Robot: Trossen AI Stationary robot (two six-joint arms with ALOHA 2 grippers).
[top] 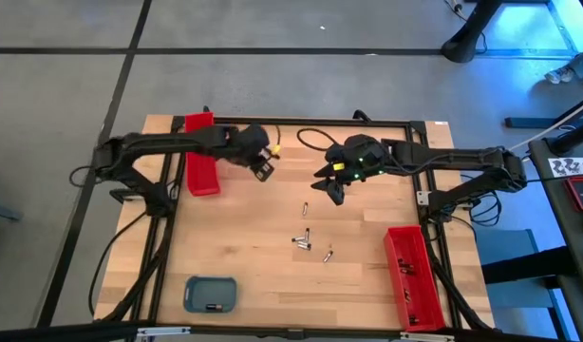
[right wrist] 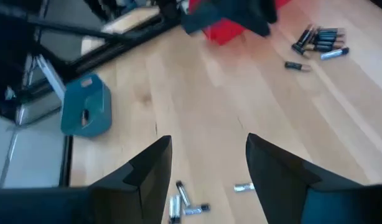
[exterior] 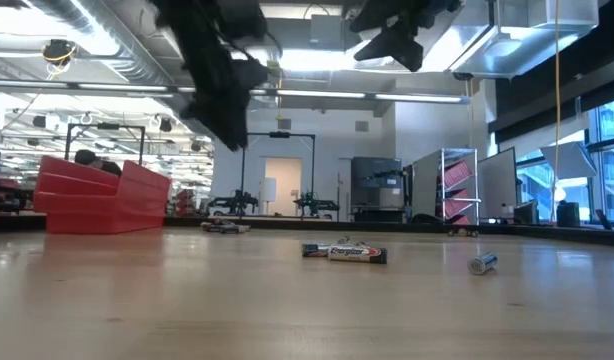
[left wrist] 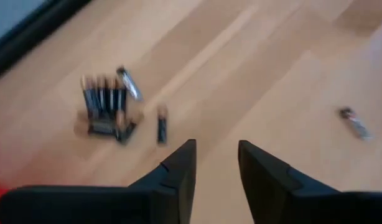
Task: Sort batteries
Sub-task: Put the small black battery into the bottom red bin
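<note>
Loose small cylindrical metallic batteries (top: 302, 238) lay scattered mid-tabletop. High view showed roughly five: one alone at (top: 305, 208), a cluster of about three, and one more at (top: 329, 255). Exact count in the cluster was not readable. Low view showed a dark labelled cell (exterior: 345, 253) lying on its side and one silvery cell (exterior: 482, 263) end-on, apart from it.

A separate group of dark cells with coppery ends (left wrist: 105, 107) sat in a tight row in the left wrist view, about five or six, with a silvery one leaning at its edge and one dark cell (left wrist: 162, 123) lying just beside. One more lay well apart (left wrist: 354, 122).

Small blue-grey rounded tray (top: 211, 294) at the near left held one cell.

Two long red plastic trays: one at far left (top: 201, 155), one at near right (top: 412, 276), with small items inside, count not readable.

Left pincer (top: 263, 169) hung above the light wooden tabletop (top: 244, 228) near the far-left red tray, fingers (left wrist: 178, 174) apart with a narrow gap, nothing between them.

Right pincer (top: 328, 186) hung above the tabletop beyond the loose cells, fingers (right wrist: 147, 171) about half open, holding nothing.
</note>
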